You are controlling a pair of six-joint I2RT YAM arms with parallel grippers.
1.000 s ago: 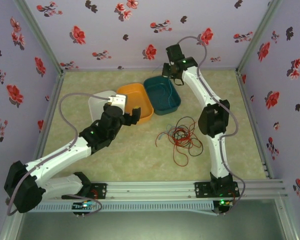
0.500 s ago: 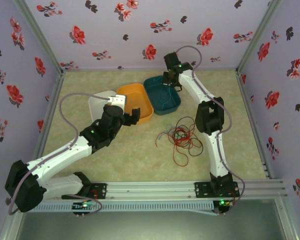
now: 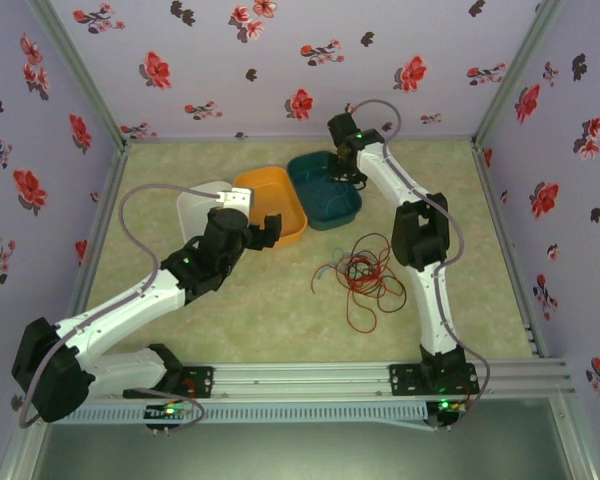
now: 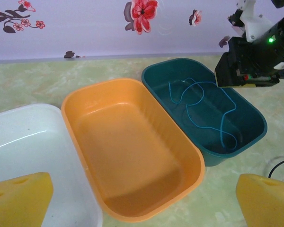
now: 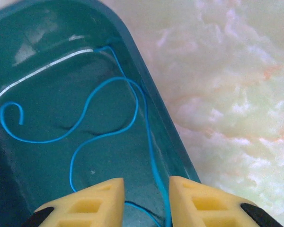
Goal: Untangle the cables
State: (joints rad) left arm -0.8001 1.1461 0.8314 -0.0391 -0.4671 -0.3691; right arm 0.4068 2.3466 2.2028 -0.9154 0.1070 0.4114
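Having been lowered over the teal bin point(image 4: 227, 158), the right gripper point(image 5: 144, 198) is now parted and the blue cable point(image 5: 150, 142) released inside; the red and black cables point(image 3: 365, 275) are left tangled on the bench point(image 3: 280, 310). The left gripper point(image 4: 144, 198) is held wide apart.

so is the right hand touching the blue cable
Cannot tell: in the right wrist view the blue cable runs between the right hand's fingers, close beside one.

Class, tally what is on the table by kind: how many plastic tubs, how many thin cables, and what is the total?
Plastic tubs: 3 (white rectangular tub, orange rectangular tub, teal rectangular tub)
Thin flexible cables: 4 (blue cable in the teal tub; red cable, black cable and grey-blue cable tangled on the table)
Total: 7
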